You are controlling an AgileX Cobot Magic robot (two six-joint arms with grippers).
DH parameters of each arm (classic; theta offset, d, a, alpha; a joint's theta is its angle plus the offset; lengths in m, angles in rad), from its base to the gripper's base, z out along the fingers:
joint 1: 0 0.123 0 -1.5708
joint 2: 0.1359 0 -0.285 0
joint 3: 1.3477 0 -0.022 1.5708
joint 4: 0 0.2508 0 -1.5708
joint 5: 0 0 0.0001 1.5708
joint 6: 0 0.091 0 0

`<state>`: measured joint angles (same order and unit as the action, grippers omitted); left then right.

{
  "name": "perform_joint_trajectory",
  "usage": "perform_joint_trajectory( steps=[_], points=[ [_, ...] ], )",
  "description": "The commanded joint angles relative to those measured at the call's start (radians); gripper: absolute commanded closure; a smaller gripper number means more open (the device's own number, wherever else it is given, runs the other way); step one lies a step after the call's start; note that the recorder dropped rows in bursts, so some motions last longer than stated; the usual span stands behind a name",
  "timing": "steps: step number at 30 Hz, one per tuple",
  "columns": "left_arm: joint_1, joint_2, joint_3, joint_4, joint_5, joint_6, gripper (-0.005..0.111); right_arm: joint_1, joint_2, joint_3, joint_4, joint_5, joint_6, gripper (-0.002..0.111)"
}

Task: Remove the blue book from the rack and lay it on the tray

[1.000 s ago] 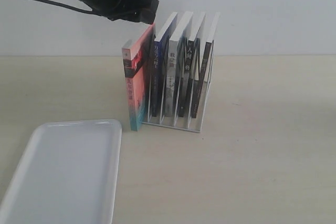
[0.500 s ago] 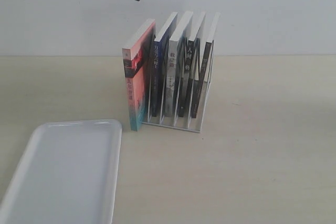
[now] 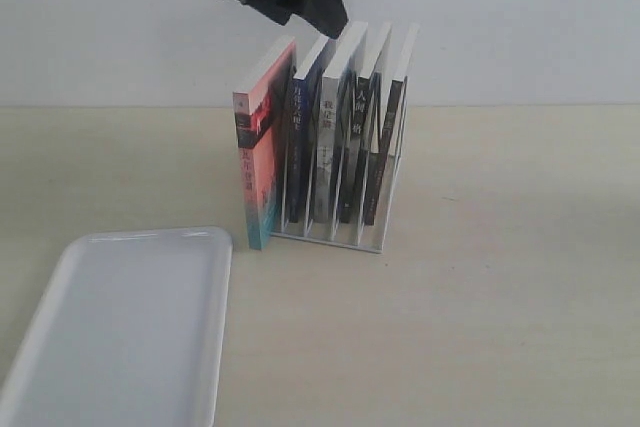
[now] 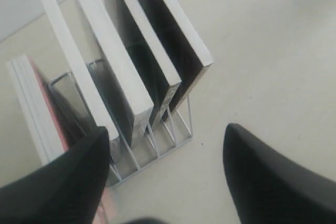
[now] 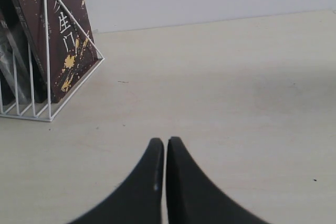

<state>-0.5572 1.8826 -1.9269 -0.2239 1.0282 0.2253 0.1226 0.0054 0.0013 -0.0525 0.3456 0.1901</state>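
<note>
The blue book (image 3: 297, 152) stands upright in the first slot of the white wire rack (image 3: 335, 234), between a thick pink-and-teal book (image 3: 260, 162) and a grey-spined one. My left gripper (image 3: 305, 9) hovers just above the book tops, over the blue book's upper edge, touching nothing. In the left wrist view it (image 4: 168, 129) is open and empty, looking down on the books' white page edges; the blue book (image 4: 73, 61) is the one beside the pink book. The white tray (image 3: 130, 327) lies empty at the front left. My right gripper (image 5: 166, 141) is shut and empty over bare table.
The pink-and-teal book leans against the rack's left side, outside it. Three other books (image 3: 355, 127) fill the slots to the right of the blue one. The rack's right end holds a dark brown book (image 5: 58, 35). A pale wall rises behind the table.
My left gripper rose from the pink book's top corner, almost leaving the view, then came back down further right, over the blue book. Books, rack and tray have not moved.
</note>
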Motion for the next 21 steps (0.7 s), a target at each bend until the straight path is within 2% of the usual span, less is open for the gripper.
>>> perform_joint_trajectory(
  steps=[1,7,11,16,21],
  points=[
    [-0.014,0.008,-0.029,-0.030,0.025,-0.016,0.047,-0.001,-0.005,-0.001,-0.005,-0.012,-0.006,0.107],
    [-0.017,0.034,-0.029,-0.029,-0.034,-0.123,0.049,-0.001,-0.005,-0.001,-0.005,-0.012,-0.006,0.107],
    [-0.046,0.058,-0.029,-0.018,-0.078,-0.147,0.054,-0.001,-0.005,-0.001,-0.005,-0.012,-0.006,0.107],
    [-0.101,0.097,-0.029,-0.012,-0.106,-0.172,0.054,-0.001,-0.005,-0.001,-0.005,-0.012,-0.006,0.107],
    [-0.143,0.127,-0.029,0.141,-0.116,-0.247,0.054,-0.001,-0.005,-0.001,-0.005,-0.012,-0.006,0.107]
  ],
)
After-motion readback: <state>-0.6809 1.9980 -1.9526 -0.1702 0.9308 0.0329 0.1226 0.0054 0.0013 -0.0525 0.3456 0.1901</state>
